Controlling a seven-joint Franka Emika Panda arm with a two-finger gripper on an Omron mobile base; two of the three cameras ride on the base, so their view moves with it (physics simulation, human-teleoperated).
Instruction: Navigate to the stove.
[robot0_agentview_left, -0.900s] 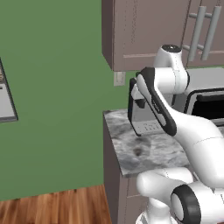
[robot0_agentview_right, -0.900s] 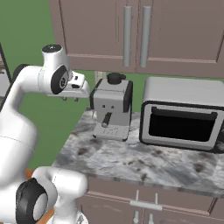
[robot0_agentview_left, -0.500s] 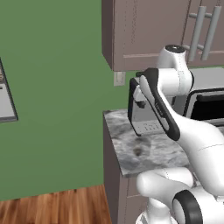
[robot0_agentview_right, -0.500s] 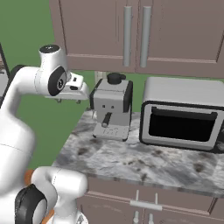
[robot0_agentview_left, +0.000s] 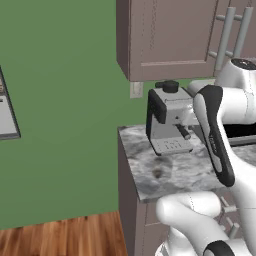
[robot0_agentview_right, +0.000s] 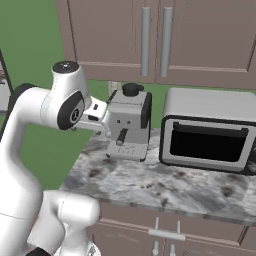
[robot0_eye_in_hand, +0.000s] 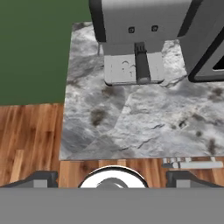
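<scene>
Your pincer (robot0_eye_in_hand: 112, 177) sits at bottom centre, tips spread wide, holding nothing. Coffee machine (robot0_agentview_right: 129, 121) mid-frame on the marble table (robot0_agentview_right: 165, 187), microwave (robot0_agentview_right: 210, 131) right. You can't see the stove here.

We see open grey marble countertop (robot0_agentview_right: 165, 187) across the lower middle of the right base view. Along its back, a silver coffee machine with a black knob (robot0_agentview_right: 130, 125) and a boxy silver microwave with a dark window (robot0_agentview_right: 210, 132) block passage, under brown wall cabinets (robot0_agentview_right: 160, 40).
</scene>
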